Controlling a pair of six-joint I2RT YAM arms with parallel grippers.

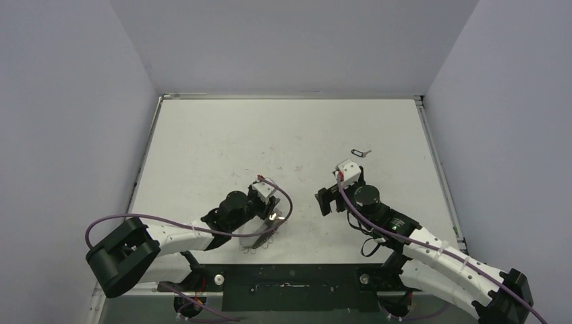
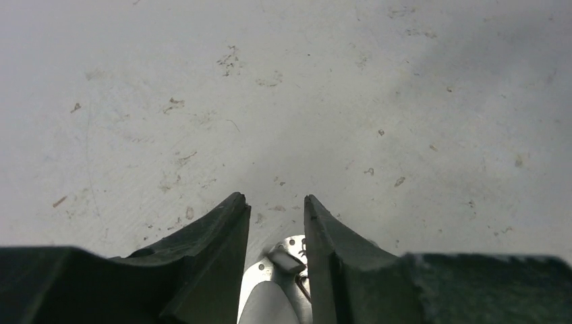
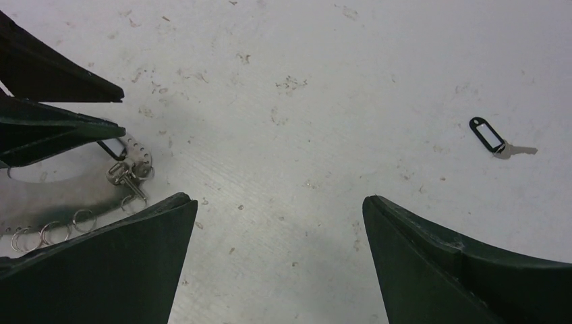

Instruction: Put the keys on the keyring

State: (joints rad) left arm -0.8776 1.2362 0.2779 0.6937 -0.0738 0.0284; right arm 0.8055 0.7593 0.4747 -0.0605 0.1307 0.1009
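Note:
The keys [image 3: 487,133], a small black oblong loop joined to a tiny silver key, lie flat on the table at the right of the right wrist view and a little right of centre [image 1: 361,152] in the top view. The silvery keyring [image 3: 131,162], strung with several tiny rings [image 3: 48,233], lies near the front edge [image 1: 260,241]. My left gripper [image 1: 273,217] sits over its end. In the left wrist view its jaws [image 2: 273,199] stand a little apart, with the keyring's perforated metal end [image 2: 287,260] in the gap. My right gripper [image 3: 276,199] is wide open over bare table.
The white table [image 1: 283,135] is scuffed and speckled, with grey walls on three sides. The left gripper's fingers [image 3: 61,125] show at the left edge of the right wrist view. A purple cable [image 1: 287,196] loops beside the left wrist.

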